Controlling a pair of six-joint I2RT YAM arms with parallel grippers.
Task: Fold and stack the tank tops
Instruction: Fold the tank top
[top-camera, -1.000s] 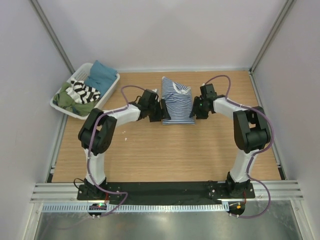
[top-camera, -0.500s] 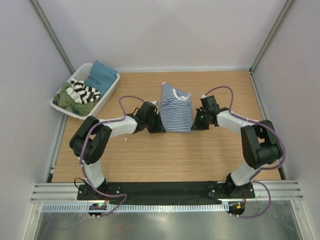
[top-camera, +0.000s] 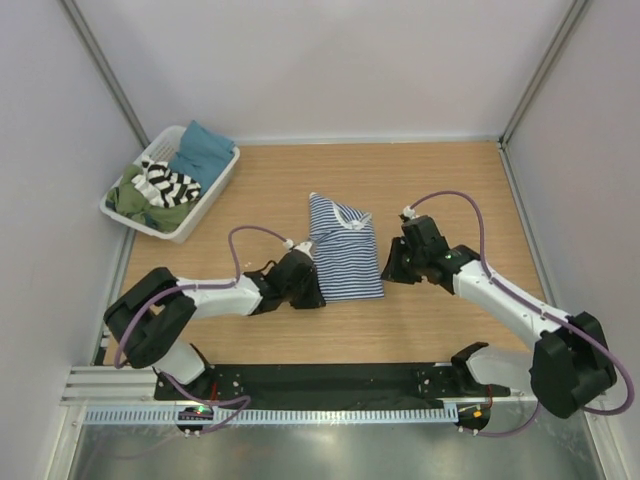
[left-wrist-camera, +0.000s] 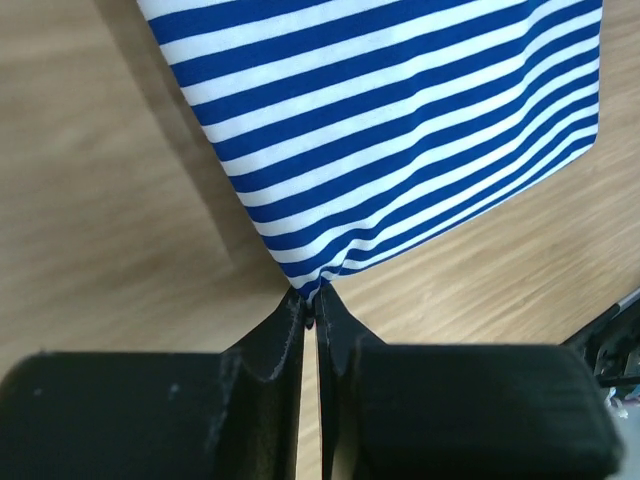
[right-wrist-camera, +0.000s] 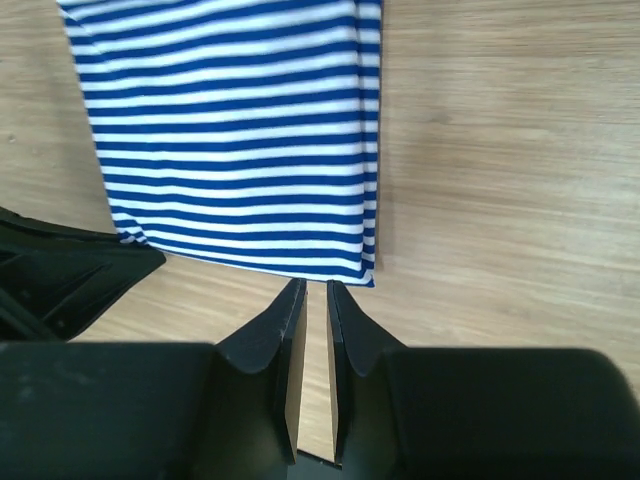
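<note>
The navy-and-white striped tank top (top-camera: 343, 258) lies folded on the wooden table, its hem toward the arms. My left gripper (left-wrist-camera: 312, 298) is shut on the top's near left corner (left-wrist-camera: 318, 280), and the cloth fans out tautly from the pinch. My right gripper (right-wrist-camera: 314, 285) stands just off the near right hem (right-wrist-camera: 340, 268), its jaws a narrow slit apart with only wood showing between them. In the top view the left gripper (top-camera: 316, 295) and the right gripper (top-camera: 386, 272) flank the garment. The black-and-white striped tank top (top-camera: 168, 183) lies crumpled in the basket.
A white slatted basket (top-camera: 212, 190) stands at the back left, holding teal (top-camera: 203, 150) and green (top-camera: 135, 203) cloth as well. Grey walls close in the table on three sides. A black base rail (top-camera: 330, 378) runs along the near edge.
Both arms have drawn back toward the near edge, dragging the navy striped top with them. The left gripper has shut on its corner. The right gripper's jaws have closed to a slit.
</note>
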